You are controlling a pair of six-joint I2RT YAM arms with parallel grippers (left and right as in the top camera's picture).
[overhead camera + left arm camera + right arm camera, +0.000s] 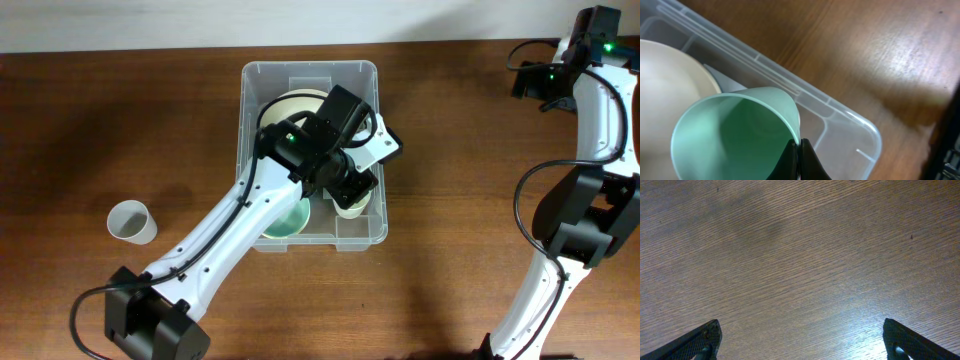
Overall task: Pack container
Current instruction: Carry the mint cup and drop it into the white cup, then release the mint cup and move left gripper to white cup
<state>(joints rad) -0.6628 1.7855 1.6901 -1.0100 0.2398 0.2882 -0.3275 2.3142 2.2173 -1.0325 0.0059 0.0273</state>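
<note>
**A:** The left gripper is pinching hard on the rim of a pale green cup. Its jaws are closed to a sliver on the thin wall, and the cup's open mouth is tipping toward the wrist camera.

**B:** From overhead, that gripper is hanging above the container, over the middle of its right side. Whether the cup is touching the floor of the bin, nobody can tell from here.

**A:** Just beside the cup, a cream bowl is sitting at the far end of the bin. A green bowl is lying in the near left part, half hidden under the left arm.

**B:** The container itself is resting on the wooden table, about mid-width and toward the far edge, with its long side running away from the robot.

**A:** Outside the bin, a white cup is standing alone on the left, well apart from it.

**B:** Over on the far right, the right gripper is hovering with its jaws spread wide, gripping nothing, and only bare wood is showing between them.
</note>
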